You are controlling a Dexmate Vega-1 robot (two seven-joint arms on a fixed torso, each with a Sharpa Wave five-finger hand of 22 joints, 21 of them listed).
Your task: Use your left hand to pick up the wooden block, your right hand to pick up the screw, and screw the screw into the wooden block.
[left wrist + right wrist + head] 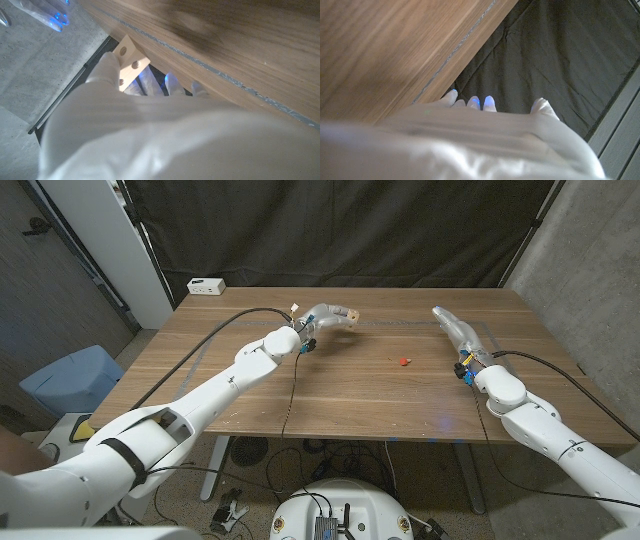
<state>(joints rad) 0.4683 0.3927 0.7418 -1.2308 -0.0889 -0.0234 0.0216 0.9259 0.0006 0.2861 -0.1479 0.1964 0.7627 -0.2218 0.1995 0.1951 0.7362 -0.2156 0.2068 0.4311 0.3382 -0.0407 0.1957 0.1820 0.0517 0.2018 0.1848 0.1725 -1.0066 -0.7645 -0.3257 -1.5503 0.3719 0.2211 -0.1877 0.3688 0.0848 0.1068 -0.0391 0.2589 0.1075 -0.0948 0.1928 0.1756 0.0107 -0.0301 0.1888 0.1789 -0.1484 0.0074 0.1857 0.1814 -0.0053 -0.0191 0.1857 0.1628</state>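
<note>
Head view, item one: wooden table [330,395], on which we record the following. Our left hand [318,319] is raised over the far left-centre of the tabletop and grips the wooden block [343,314], which juts out past the fingers toward the table's middle. Left wrist view confirms the hold: the wooden block [129,64] is pale, with round holes in its faces (we see three), and stands up out of the left hand [145,115], clamped between the thumb on one side and the fingers [171,82] on the other.

Item two: screw [403,362], a small red object lying on the tabletop right of centre, between the two hands, touched by neither and well apart from the block.

Item three: our right hand [457,330], stretched out over the table's far right, fingers straight and holding nothing; the screw lies near its wrist side, toward the middle. In the right wrist view the right hand [490,125] shows fingertips [489,102] lying side by side, with the thumb set apart.

Item four: white box [206,285] at the far left corner.
</note>
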